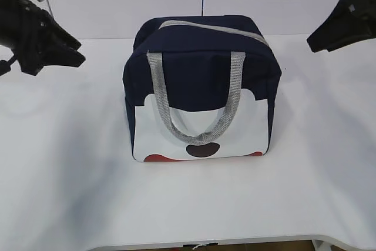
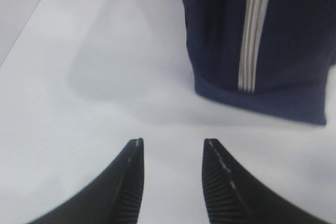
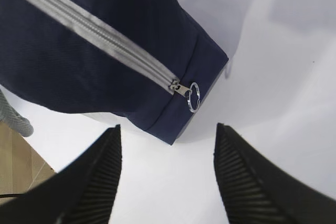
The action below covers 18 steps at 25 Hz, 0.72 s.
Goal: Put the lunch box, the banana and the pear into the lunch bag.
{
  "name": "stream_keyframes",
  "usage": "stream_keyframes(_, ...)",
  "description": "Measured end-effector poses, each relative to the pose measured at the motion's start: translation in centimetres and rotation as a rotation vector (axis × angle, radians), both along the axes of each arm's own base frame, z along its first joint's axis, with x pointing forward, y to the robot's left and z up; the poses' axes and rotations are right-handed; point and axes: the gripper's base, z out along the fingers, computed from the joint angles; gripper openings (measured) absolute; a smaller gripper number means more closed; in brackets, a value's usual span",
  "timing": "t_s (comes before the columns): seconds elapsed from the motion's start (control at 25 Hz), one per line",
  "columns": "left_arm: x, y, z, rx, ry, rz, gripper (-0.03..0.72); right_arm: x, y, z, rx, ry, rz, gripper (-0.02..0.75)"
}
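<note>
- lunch bag [image 1: 200, 86] sits mid-table [image 1: 70, 192], nearer the back edge, zipper [image 3: 94, 38] zipped all the way to the ring pull [image 3: 193, 97]
- my left gripper [image 2: 172, 153] is spread apart, nothing in it, near the bag's end
- my right gripper [image 3: 167, 140] is wide apart too, empty, hovering by the ring pull

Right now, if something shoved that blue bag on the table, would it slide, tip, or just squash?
The lunch bag looks like soft fabric, so a push would probably dent its side first. Its base is wide and flat on the table, so it seems likelier to slide than tip. The grey handle hangs limp against the front, so it would likely flop when lifted.
</note>
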Motion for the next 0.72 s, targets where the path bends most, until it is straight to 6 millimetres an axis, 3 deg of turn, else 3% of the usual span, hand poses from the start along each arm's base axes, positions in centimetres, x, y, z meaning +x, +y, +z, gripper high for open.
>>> stream_keyframes(0.28,-1.1,1.4,1.4,0.192,-0.03,0.021,0.27,-1.1,0.1,1.8,-0.001,-0.044,-0.011,0.463)
stream_keyframes(0.72,-2.9,3.5,5.0,0.278,-0.058,0.284,0.274,-3.6,0.4,5.1,-0.008,-0.127,-0.021,0.463)
